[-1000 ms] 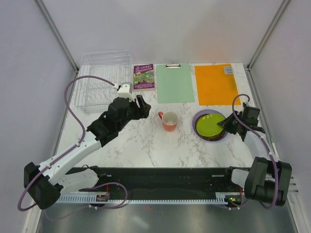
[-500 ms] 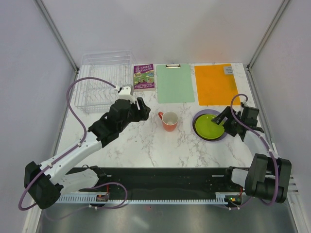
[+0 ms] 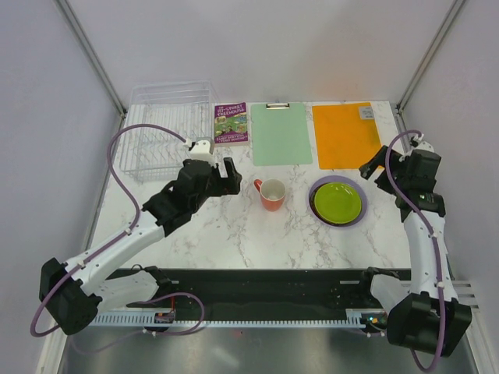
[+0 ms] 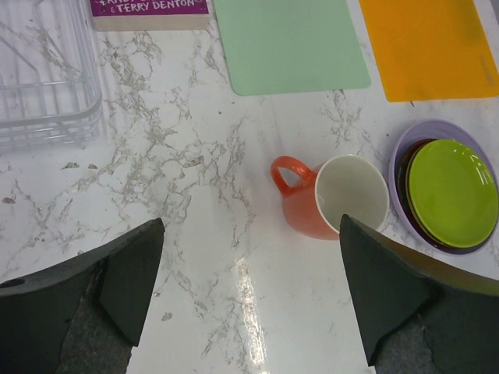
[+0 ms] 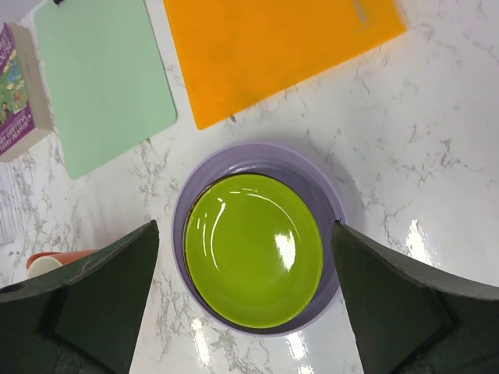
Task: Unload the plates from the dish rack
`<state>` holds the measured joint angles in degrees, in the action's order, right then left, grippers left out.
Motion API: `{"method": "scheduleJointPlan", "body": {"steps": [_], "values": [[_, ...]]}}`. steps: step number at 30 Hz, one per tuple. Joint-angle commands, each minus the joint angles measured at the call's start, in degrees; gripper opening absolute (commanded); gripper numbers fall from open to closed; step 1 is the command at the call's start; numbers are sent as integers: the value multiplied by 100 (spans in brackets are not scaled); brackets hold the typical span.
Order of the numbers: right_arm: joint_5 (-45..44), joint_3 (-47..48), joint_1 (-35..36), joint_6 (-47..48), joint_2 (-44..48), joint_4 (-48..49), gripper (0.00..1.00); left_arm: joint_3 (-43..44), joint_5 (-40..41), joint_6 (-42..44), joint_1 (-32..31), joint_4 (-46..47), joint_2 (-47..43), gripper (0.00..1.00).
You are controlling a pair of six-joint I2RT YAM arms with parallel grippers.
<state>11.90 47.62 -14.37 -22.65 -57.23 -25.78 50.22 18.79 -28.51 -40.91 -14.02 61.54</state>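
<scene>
Left end effector (image 3: 226, 175) hangs over the marble table (image 3: 234, 234), between the dish rack (image 3: 164, 128) at the far-left corner and the orange mug (image 3: 271, 193) near the middle. Right end effector (image 3: 374, 167) hovers just beside the stack of plates (image 3: 337, 201), at its far-right side. The stack sits on the table to the right of the mug, well apart from the rack. A book (image 3: 231, 123), a green clipboard (image 3: 281, 132) and an orange mat (image 3: 347, 134) lie in a row along the far edge.

From the left wrist, the two dark fingers (image 4: 132, 273) stand wide apart with nothing between them. Bare marble and the mug (image 4: 331, 199) show in the gap, and a corner of the rack (image 4: 47, 78) is at the upper left.

From the right wrist, the fingers (image 5: 101, 296) are likewise spread and clamp nothing. The stack lies directly below them: the lime green plate (image 5: 253, 249) on top, a dark rim just under it, and the lavender plate (image 5: 331, 191) at the bottom.
</scene>
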Motion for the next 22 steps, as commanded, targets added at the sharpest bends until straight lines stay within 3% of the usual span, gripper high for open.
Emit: {"method": "scheduleJointPlan", "body": {"steps": [1,4,10,22], "values": [[-92,468,118,244,195,-401,98,163,327,320,-5,-118,-221,100],[14,626,311,428,282,-410,98,225,415,504,-5,-136,-300,100],[-1523,793,997,903,1011,-261,98,356,767,821,-14,-189,-573,100],[-1427,776,1173,1404,1610,55,98,595,1179,1287,-14,-250,-801,100]]}}
